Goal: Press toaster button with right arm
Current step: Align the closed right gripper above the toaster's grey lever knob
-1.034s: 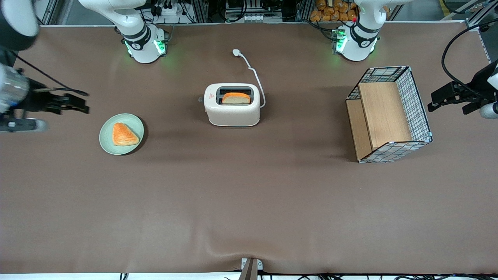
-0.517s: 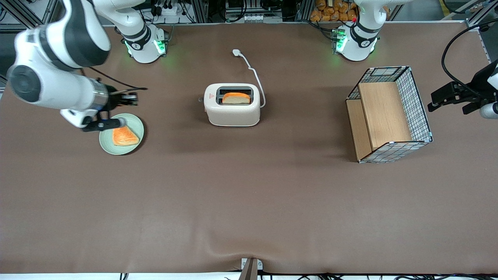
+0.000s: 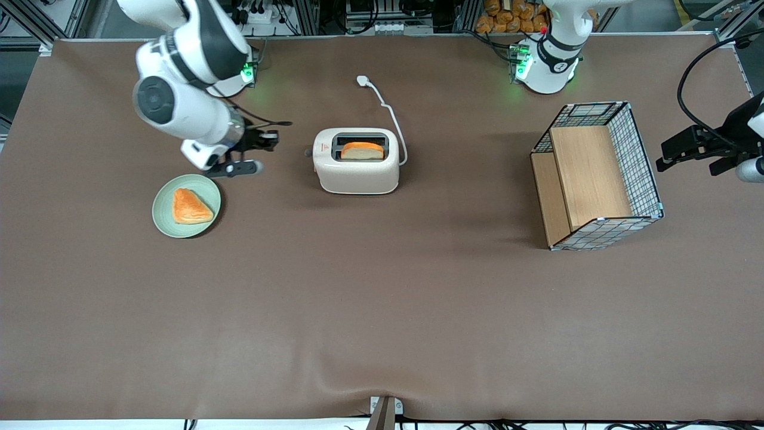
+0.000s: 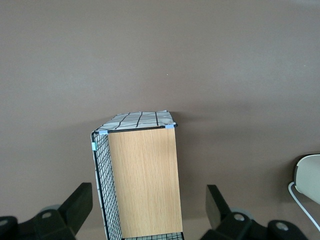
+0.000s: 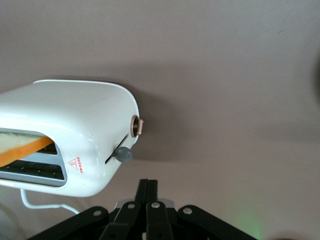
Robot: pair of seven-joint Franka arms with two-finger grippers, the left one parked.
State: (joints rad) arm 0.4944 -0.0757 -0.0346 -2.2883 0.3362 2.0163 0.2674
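Cream toaster (image 3: pixel 356 161) sits mid-table, toaster button (image 5: pixel 124 155) poking out its narrow end. My gripper (image 5: pixel 148 192) hovers near it, fingers pinched together, touching nothing.

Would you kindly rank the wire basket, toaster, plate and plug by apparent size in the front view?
1. Wire basket
2. Toaster
3. Plate, slightly smaller than the toaster
4. Plug

The pincer, shut, hovers beside the toaster's lever, apart from it.
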